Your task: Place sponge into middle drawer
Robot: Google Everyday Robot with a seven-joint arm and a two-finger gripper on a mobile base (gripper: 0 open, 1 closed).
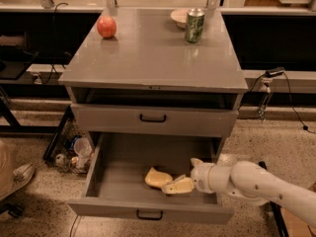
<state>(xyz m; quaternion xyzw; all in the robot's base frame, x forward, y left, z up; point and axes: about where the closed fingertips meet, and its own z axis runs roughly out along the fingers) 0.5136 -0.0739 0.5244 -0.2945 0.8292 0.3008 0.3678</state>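
Observation:
The pale yellow sponge (157, 177) lies on the floor of the pulled-out middle drawer (118, 181), near its middle front. My gripper (173, 186) reaches into the drawer from the right, low over the floor. Its tips are right beside the sponge's right edge. The jaws look open, and the sponge rests on the drawer floor rather than in them. My white arm (256, 184) comes in over the drawer's right side wall.
The drawer one tier higher (153, 118) is shut. On the cabinet top (153, 58) stand a red-orange apple (106, 27), a green can (194, 26) and a pale bowl (178, 17). Clutter (74, 152) lies on the floor left of the cabinet.

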